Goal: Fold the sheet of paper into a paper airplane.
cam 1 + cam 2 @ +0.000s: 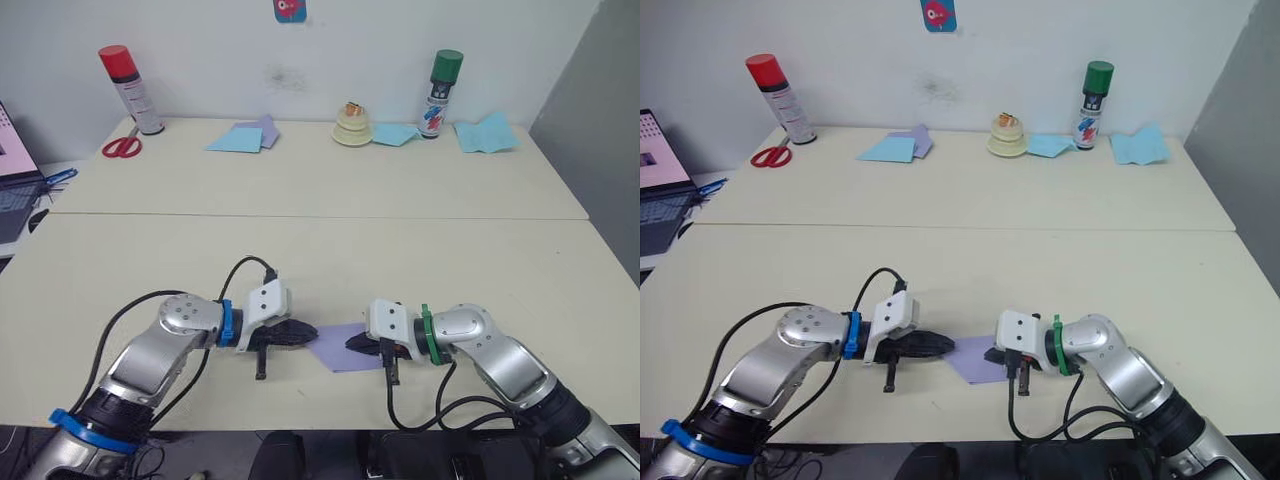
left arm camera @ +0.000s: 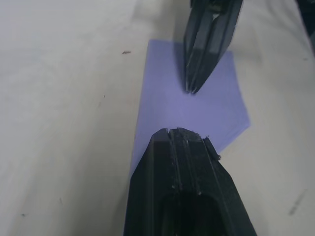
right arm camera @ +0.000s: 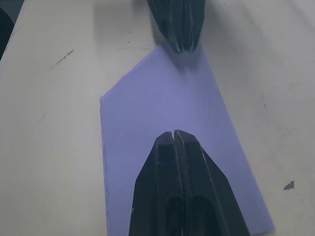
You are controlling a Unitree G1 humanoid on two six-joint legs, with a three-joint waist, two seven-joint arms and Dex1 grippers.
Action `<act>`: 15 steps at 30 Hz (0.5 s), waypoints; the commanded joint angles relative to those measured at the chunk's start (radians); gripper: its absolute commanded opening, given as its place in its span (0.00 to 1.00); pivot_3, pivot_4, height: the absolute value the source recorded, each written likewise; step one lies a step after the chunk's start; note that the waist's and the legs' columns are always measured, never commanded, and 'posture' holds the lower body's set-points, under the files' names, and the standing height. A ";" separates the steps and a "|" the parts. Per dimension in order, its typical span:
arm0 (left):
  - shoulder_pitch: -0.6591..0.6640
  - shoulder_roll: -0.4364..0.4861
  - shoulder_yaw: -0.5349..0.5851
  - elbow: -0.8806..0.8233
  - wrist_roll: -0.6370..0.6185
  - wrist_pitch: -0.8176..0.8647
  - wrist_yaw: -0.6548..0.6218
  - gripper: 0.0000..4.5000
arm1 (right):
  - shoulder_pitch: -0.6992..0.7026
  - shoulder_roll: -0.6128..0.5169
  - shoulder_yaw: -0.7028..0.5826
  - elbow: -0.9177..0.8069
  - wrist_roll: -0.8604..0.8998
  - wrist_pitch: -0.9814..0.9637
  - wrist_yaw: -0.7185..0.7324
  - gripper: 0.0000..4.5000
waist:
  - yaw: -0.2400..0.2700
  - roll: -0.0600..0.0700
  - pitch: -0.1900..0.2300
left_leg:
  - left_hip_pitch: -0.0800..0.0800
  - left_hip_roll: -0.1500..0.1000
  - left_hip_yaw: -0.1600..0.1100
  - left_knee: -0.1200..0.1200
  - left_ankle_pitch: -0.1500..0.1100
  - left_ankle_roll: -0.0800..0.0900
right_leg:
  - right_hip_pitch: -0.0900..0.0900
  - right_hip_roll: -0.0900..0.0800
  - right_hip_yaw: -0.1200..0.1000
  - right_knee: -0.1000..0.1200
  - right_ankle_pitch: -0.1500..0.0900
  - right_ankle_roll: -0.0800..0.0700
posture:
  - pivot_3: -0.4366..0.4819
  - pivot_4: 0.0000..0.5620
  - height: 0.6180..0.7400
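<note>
Lavender sheet of paper (image 1: 340, 347), folded small, lies flat at the near edge of the cream worktop (image 1: 330, 250), between the left tool (image 1: 300, 334) and right tool (image 1: 358, 343), whose pressed-together fingertips rest on its opposite ends.

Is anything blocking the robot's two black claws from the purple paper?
No. The left gripper and the right gripper both have shut tips right at the folded lavender-purple sheet of paper, lying on the cream table. Nothing sits between them.
</note>
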 commanded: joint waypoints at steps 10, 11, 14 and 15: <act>-0.020 -0.050 -0.038 0.108 0.086 -0.092 0.009 0.00 | 0.020 0.014 -0.014 -0.021 0.009 -0.047 -0.010 0.00 | 0.001 0.000 0.000 | 0.000 -0.001 0.000 0.000 0.000 0.000 | 0.001 0.000 0.000 0.000 0.000 0.001 | 0.48 0.27 0.88; -0.019 -0.050 -0.040 0.116 0.095 -0.098 0.010 0.00 | 0.021 0.015 -0.015 -0.020 0.008 -0.055 -0.009 0.00 | 0.001 0.000 0.000 | 0.000 -0.001 0.000 0.000 0.000 0.000 | 0.001 0.000 0.000 0.000 0.001 0.001 | 0.48 0.27 0.88; -0.015 -0.048 -0.043 0.134 0.110 -0.107 0.012 0.00 | 0.026 0.022 -0.022 -0.024 0.019 -0.108 -0.003 0.00 | 0.001 0.000 0.000 | 0.000 -0.001 0.000 0.000 0.000 0.000 | 0.001 0.000 0.000 0.000 0.001 0.001 | 0.48 0.27 0.88; -0.014 -0.048 -0.043 0.135 0.110 -0.105 0.012 0.00 | 0.030 0.027 -0.042 -0.038 0.040 -0.144 0.001 0.00 | 0.001 0.000 0.000 | 0.001 -0.001 0.000 0.000 0.000 0.000 | 0.001 0.000 0.000 0.000 0.001 0.001 | 0.48 0.27 0.88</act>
